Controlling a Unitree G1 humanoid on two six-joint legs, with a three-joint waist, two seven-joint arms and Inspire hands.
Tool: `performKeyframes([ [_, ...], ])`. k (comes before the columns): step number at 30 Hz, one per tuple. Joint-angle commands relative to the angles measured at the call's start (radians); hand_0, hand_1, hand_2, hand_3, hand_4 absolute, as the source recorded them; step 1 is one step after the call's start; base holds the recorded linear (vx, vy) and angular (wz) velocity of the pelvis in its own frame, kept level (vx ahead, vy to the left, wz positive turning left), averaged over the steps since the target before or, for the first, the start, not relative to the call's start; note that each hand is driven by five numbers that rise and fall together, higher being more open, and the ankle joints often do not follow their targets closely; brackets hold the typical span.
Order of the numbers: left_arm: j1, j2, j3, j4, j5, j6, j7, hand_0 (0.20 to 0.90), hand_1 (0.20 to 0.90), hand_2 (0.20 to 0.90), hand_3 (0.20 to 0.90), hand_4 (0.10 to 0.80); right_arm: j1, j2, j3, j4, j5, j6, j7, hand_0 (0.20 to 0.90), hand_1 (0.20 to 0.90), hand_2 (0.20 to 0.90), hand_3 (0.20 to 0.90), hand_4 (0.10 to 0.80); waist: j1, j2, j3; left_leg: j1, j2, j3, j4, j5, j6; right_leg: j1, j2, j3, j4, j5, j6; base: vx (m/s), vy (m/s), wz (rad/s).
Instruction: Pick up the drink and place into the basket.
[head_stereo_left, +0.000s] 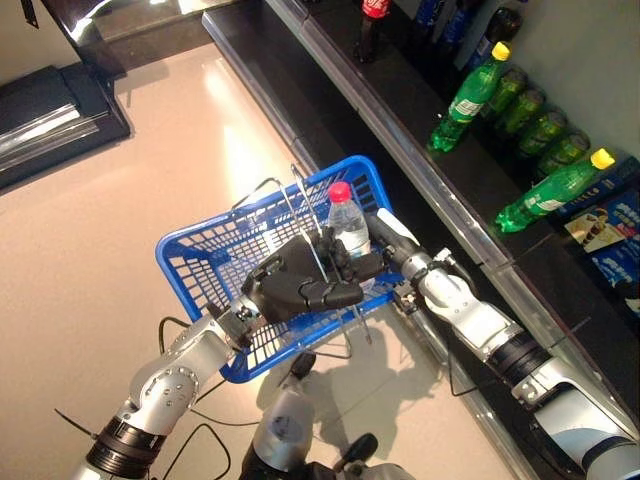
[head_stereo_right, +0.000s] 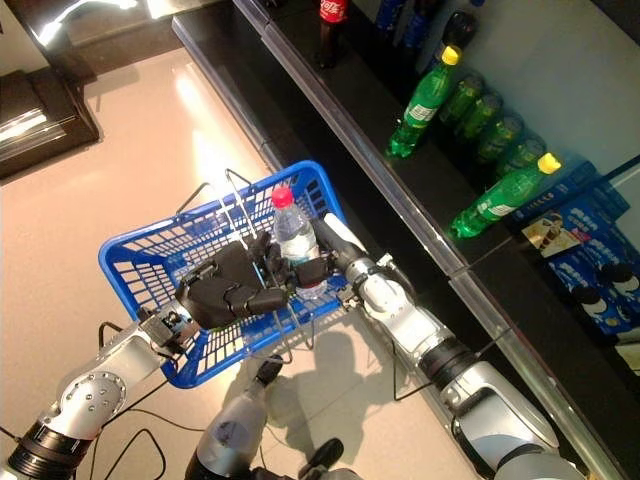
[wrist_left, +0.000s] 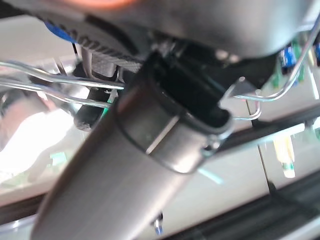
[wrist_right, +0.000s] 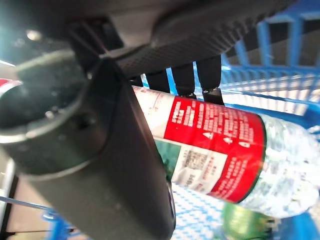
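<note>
The blue basket (head_stereo_left: 200, 262) hangs above the pale floor (head_stereo_left: 120, 200), carried by the left hand (head_stereo_left: 295, 282), whose fingers are curled round the wire handles (head_stereo_left: 300, 215) at the middle of the basket. The left wrist view confirms thin wire bars passing through the closed fingers. The right hand (head_stereo_left: 362, 262) reaches in from the shelf side and has its fingers and thumb wrapped round the water bottle (head_stereo_left: 347, 222), a clear bottle with a red cap (head_stereo_left: 340, 191) and a red label. The bottle stands nearly upright, its lower part inside the basket at the corner nearest the shelf and its cap above the rim. The right wrist view shows the fingers curled over the label and the thumb across the near side, with the blue mesh of the basket behind and below the bottle; whether the bottle's base touches the basket floor cannot be told. A green object shows low in that view beneath the bottle, too blurred to identify. To the robot's right runs a dark shelf (head_stereo_left: 400, 140) carrying several green bottles (head_stereo_left: 470, 95) with yellow caps, all standing upright, a dark cola bottle (head_stereo_left: 372, 28) with a red label standing further along, and blue packets (head_stereo_left: 610, 225) at the near end. A dark low shelf unit stands at the far left.
</note>
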Motion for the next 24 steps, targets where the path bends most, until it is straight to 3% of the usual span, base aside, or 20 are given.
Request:
performKeyframes([
  [1, -0.119, -0.122, -0.082, -0.215, -0.098, -0.133, -0.226, 0.300, 0.300, 0.300, 0.200, 0.100, -0.077, 0.042, 0.069, 0.033, -0.045, -0.097, -0.078, 0.300, 0.300, 0.300, 0.200, 0.100, -0.015, -0.016, -0.385, 0.084, 0.068, 0.004, -0.019, -0.118, -0.048, -0.009, -0.039, -0.035, -0.002, 0.055, 0.028, -0.004, -0.007, 0.05],
  [24, -0.142, -0.094, -0.132, -0.233, -0.052, -0.088, -0.313, 0.300, 0.300, 0.300, 0.200, 0.100, -0.243, 0.008, 0.227, 0.060, -0.418, -0.049, -0.016, 0.300, 0.300, 0.300, 0.200, 0.100, 0.019, -0.027, -0.383, 0.090, 0.063, -0.020, -0.019, -0.118, -0.048, -0.001, -0.030, -0.040, 0.002, 0.055, 0.027, 0.000, -0.004, 0.02],
])
